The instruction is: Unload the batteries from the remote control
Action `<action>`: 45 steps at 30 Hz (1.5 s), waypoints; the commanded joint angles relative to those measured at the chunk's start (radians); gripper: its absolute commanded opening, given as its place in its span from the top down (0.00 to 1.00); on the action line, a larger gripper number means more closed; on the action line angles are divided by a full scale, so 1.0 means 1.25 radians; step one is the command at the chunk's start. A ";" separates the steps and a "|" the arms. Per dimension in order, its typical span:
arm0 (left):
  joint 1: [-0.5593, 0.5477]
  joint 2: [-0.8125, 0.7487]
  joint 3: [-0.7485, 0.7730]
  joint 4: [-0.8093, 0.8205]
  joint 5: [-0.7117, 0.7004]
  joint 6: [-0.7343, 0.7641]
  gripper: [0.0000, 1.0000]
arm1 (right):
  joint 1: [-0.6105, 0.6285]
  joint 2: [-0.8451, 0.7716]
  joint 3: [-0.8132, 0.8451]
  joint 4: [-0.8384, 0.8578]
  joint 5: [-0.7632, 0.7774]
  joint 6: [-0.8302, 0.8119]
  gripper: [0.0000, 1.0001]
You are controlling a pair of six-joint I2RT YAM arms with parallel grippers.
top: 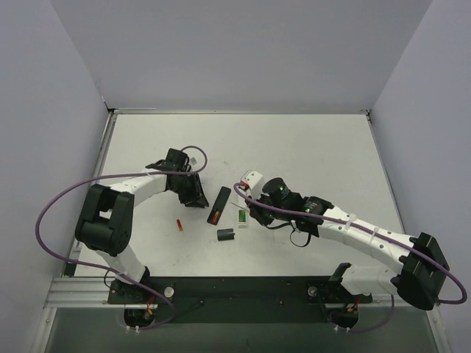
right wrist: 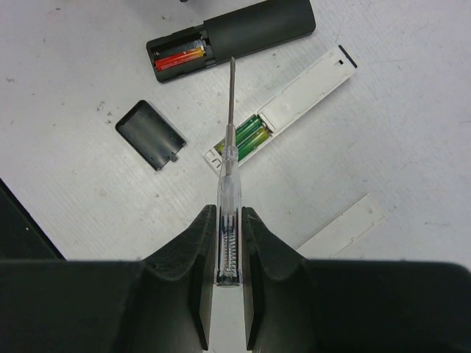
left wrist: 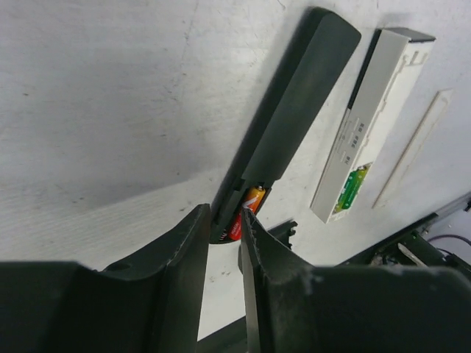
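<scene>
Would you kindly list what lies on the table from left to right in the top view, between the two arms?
loose red battery → black remote → white remote

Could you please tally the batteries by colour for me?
Red batteries: 2, one in the black remote, plus a loose battery on the table.
Green batteries: 2, both in the white remote.
Total: 4

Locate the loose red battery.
Top view: the red battery lies alone on the table, left of the black cover and below-left of the black remote.
</scene>
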 commanded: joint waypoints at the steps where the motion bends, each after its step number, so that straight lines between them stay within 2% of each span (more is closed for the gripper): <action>1: -0.006 0.005 -0.037 0.101 0.096 -0.038 0.66 | -0.007 -0.043 0.043 -0.087 0.049 0.042 1.00; 6: -0.039 0.014 -0.061 0.120 0.104 -0.057 0.67 | -0.019 -0.075 0.046 -0.107 0.085 0.068 1.00; 16: -0.087 -0.029 -0.143 0.156 0.036 -0.096 0.68 | -0.059 -0.127 0.050 -0.151 0.097 0.069 1.00; 20: -0.108 -0.045 -0.186 0.270 0.087 -0.144 0.68 | -0.064 -0.130 0.049 -0.154 0.097 0.066 1.00; 24: -0.119 -0.039 -0.191 0.329 0.139 -0.168 0.67 | -0.062 -0.132 0.046 -0.147 0.097 0.091 1.00; 31: -0.088 -0.083 -0.093 0.240 0.068 -0.116 0.67 | -0.057 -0.141 0.023 -0.103 0.105 0.161 1.00; 34: -0.059 -0.058 -0.026 0.207 0.040 -0.097 0.67 | -0.032 -0.107 0.025 -0.082 0.071 0.221 1.00; 41: -0.036 0.092 0.171 0.127 0.003 -0.032 0.67 | 0.067 -0.008 0.043 -0.073 0.137 0.328 1.00; 45: -0.035 0.206 0.249 0.090 0.049 -0.006 0.67 | 0.088 0.014 0.053 -0.071 0.136 0.350 1.00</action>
